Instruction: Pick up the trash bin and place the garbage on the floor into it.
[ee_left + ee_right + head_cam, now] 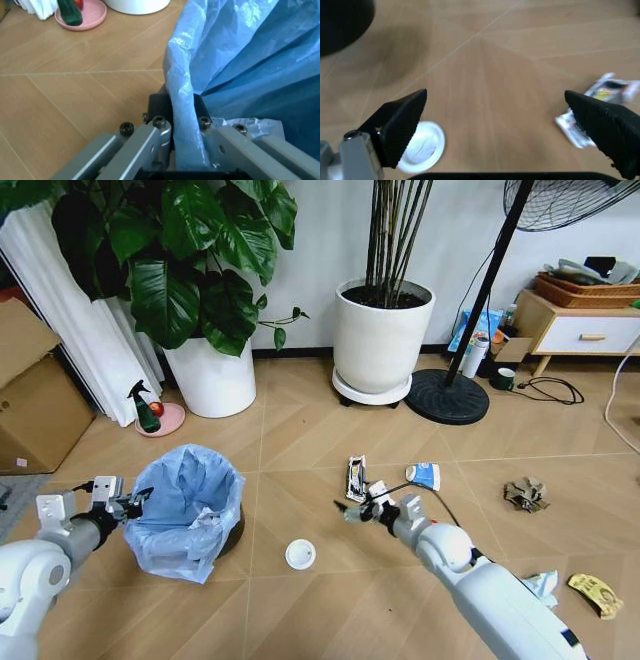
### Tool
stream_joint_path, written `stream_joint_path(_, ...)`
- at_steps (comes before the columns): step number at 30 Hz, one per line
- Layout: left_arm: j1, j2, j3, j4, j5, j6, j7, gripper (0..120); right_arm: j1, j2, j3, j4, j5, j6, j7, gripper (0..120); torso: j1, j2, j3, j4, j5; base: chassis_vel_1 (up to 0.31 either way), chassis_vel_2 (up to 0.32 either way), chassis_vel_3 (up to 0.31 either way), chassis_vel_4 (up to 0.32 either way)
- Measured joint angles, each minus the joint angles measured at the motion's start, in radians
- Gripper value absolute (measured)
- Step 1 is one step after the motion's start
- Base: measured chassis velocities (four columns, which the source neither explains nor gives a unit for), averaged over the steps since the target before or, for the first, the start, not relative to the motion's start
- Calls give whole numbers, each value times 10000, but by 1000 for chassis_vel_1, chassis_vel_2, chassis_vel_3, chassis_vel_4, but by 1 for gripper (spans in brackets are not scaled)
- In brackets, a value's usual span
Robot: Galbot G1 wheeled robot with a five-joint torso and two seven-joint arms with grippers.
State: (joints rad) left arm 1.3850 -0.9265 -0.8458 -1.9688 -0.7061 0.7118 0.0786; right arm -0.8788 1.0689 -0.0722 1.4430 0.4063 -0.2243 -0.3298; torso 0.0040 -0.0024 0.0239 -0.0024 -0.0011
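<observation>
The trash bin [187, 515], lined with a crinkly light blue bag [240, 56], stands on the floor [300, 450] at the left. My left gripper [135, 502] is shut on its left rim; the left wrist view has the gripper [182, 112] pinching rim and bag. My right gripper [358, 507] hangs open above the floor, nothing between its fingers [400, 123]. Garbage lies around it: a white disc [300, 554] [422, 146], a black-white wrapper [356, 477] [600, 101], a blue wrapper [424, 475], crumpled brown paper [526, 493], a yellow wrapper [595, 594].
Two white plant pots [212, 377] [382, 335] stand along the back wall. A green spray bottle [146, 410] sits on a pink dish. A fan's black base [447, 396], a side table [580, 330] and cables are at the right, a cardboard box [30, 405] at the left.
</observation>
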Motion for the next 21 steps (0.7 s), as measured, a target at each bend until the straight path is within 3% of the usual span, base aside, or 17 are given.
stream_joint_path(11, 32, 18, 38, 127, -1, 1, -10, 0, 1731, 1808, -1761, -2880, -1214, 519, -1009, 100, 0, -1, 1, 7, 1, 0, 0, 0, 0)
stream_joint_path(21, -28, 13, 208, 175, -14, 13, -17, 0, 1742, 1973, -1816, -3619, -1891, 526, -1298, 100, 0, 0, 1, 0, 0, 0, 0, 0, 0)
